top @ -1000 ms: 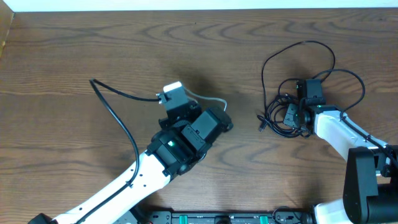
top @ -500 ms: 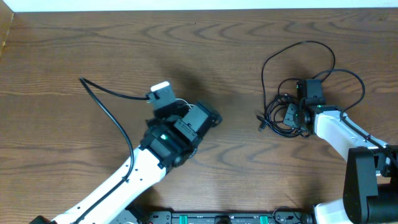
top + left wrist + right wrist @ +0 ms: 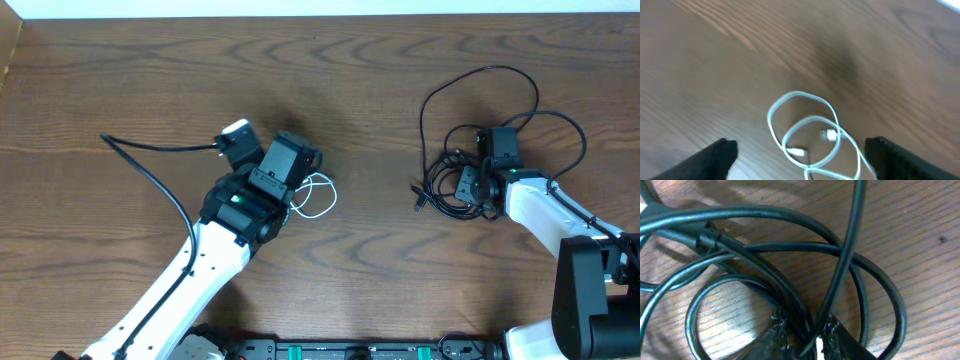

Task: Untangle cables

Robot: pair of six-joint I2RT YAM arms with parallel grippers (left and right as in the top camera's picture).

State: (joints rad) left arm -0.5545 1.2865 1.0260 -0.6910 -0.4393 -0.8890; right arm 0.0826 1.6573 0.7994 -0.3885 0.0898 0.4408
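The left tool [image 3: 801, 150] hangs released, fingers spread, above the coiled white cable [image 3: 829, 134], which lies on the wooden surface [image 3: 120, 70]. The right tool [image 3: 805, 340] is clenched on a strand of the black cables [image 3: 447, 188], tangled at the surface's right side.

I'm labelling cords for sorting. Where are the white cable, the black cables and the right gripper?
white cable [image 3: 829, 134]: left wrist view, on its small plug end.
black cables [image 3: 755, 211]: right wrist view, on the upper arc of one cord.
right gripper [image 3: 805, 339]: right wrist view, between its fingertips.
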